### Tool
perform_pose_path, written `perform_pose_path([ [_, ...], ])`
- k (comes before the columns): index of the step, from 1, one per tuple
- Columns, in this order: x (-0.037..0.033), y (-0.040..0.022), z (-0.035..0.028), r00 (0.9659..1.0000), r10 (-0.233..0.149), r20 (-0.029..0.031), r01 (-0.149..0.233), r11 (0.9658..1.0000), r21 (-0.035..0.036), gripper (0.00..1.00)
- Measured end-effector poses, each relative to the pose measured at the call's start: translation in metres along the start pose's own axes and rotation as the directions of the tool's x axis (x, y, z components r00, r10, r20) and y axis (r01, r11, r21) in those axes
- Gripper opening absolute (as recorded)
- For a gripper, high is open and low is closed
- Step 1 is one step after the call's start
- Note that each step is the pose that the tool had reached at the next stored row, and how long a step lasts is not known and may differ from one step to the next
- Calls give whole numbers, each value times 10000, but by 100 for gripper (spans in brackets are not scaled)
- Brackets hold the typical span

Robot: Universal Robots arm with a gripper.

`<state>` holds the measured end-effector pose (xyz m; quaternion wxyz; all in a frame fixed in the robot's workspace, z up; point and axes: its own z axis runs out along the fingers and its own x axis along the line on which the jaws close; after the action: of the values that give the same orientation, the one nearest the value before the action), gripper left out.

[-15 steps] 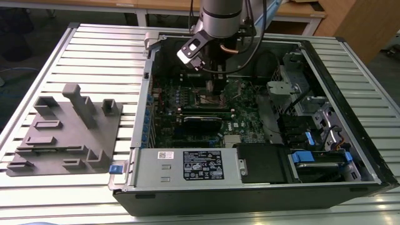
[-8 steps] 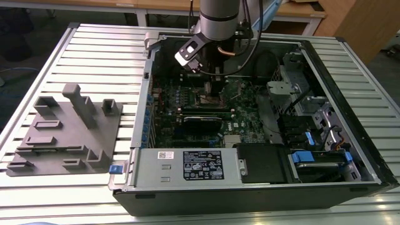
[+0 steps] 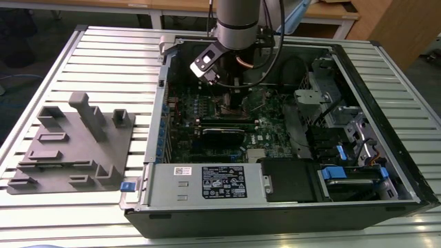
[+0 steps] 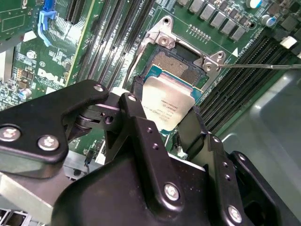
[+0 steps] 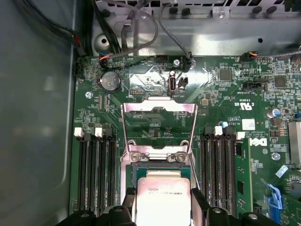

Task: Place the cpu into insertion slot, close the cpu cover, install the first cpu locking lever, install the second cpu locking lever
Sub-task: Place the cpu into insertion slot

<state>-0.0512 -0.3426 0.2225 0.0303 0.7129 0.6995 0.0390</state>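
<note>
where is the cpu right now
In both wrist views the cpu is held in the gripper right over the insertion slot, flanked by memory slots, the cpu cover raised open.

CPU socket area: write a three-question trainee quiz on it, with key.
1. True or false: the cpu cover is shut over the insertion slot.
2. The gripper holds: A) a locking lever, B) the cpu, C) a cable.
3. Fill in: the grey fixture lies outside the computer case, on the exterior view's ____.
Key: 1 false; 2 B; 3 left.
</note>
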Motion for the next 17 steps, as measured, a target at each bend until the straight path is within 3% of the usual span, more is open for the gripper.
perform_pose_path([
  [2, 0, -4, 13, 10000, -41, -3, 41, 10000, -39, 54],
  [9, 0, -12, 23, 10000, -44, -4, 44, 10000, -45, 54],
  [17, -2, -28, 111, 10000, -31, 1, 31, 10000, -40, 54],
])
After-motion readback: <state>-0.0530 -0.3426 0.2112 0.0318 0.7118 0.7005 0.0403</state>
